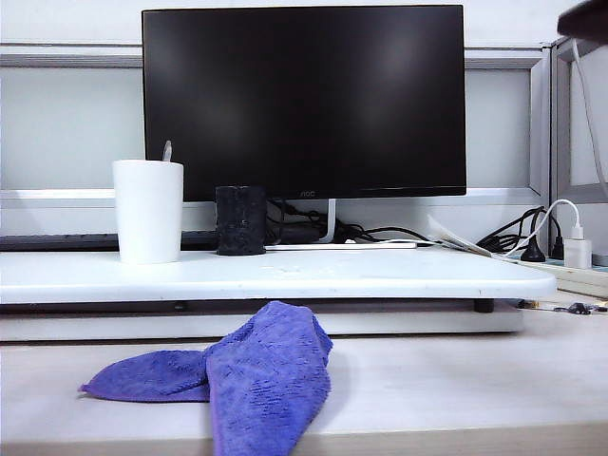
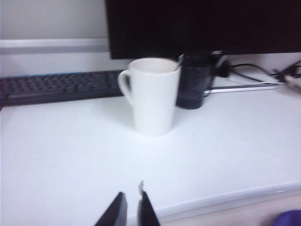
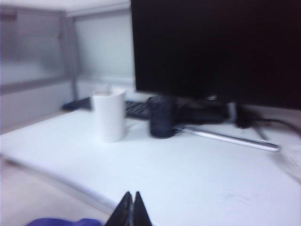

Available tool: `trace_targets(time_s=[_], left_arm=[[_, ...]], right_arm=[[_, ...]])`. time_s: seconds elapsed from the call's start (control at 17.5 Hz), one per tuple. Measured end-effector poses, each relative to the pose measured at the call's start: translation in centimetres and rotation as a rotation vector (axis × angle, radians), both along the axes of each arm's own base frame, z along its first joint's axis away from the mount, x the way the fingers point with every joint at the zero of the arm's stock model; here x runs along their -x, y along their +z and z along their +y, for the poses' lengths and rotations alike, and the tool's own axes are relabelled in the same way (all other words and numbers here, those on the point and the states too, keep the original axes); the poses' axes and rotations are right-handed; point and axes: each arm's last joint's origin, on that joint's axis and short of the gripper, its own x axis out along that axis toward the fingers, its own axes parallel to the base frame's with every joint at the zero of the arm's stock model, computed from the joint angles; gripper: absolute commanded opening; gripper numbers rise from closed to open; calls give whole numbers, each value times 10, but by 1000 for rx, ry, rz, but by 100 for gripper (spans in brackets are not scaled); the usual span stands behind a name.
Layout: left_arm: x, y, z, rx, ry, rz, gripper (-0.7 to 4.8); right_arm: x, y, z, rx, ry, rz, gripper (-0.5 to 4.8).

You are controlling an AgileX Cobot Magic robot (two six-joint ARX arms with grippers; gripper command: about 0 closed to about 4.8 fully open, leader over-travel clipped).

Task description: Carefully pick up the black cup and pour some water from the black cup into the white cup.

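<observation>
1. On the raised white tabletop in the exterior view, the white cup stands upright at the left, with the black cup just beside it to the right, apart from it. A dark monitor rises behind them, and a purple cloth lies on the lower surface in front. Only the right gripper's tip shows here.
2. From the left wrist view, the left gripper hangs over the near edge of the tabletop, well short of the cups, its fingers nearly together with a narrow gap and nothing between them. A keyboard lies behind the white cup.
3. From the right wrist view, the right gripper sits at the tabletop's near edge, fingers clenched and empty; both cups stand well ahead, blurred.
</observation>
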Motion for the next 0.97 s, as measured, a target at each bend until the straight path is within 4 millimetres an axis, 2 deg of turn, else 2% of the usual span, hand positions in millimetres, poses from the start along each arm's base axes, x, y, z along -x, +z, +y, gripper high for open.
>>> trace_targets(time_s=[0.11,0.29,0.52,0.97], left_arm=[[-4,-11,0,-3,34,13,50],[-7,-27,1,-14,85,62,49],[-7,-37,1,-28,73,129,50],[-6,-42,1,-37,69,175,51]], right_arm=[[-2,-12,0,10,-39,34,-1],[-3,-15,0,25,-43,65,0],[-3,-22,0,59,-41,127,0],[-3,-26,0,77,-41,163,0]])
